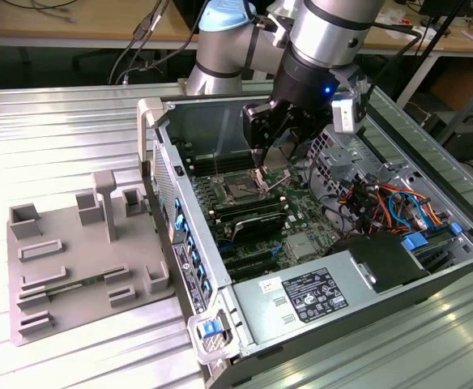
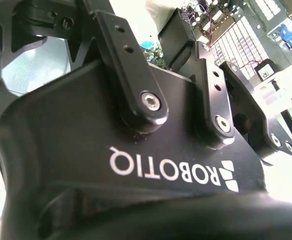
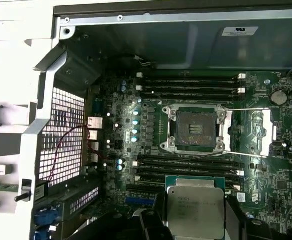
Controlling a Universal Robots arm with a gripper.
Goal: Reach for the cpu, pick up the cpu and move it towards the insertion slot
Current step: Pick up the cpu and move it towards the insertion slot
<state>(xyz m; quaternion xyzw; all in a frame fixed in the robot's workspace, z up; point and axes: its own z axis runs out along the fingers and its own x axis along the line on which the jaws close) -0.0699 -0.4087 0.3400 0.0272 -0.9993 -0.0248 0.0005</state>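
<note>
Cpu (image 3: pixel 195 212) clamped in my gripper (image 3: pixel 193 220), lifted, hovering near insertion slot (image 3: pixel 195 130); not yet over it.

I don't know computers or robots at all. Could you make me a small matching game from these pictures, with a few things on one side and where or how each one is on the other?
Things:
1. cpu
2. insertion slot
3. gripper
4. grey fixture

Places or states:
A. lies on the metal table outside the computer case, at the exterior view's left
B. open on the motherboard, dark centre bare, bracket swung aside
C. held between two dark fingers, close to the slot but not in it
D. hangs inside the open case, above the motherboard

Pairs: 1-C, 2-B, 3-D, 4-A
</note>
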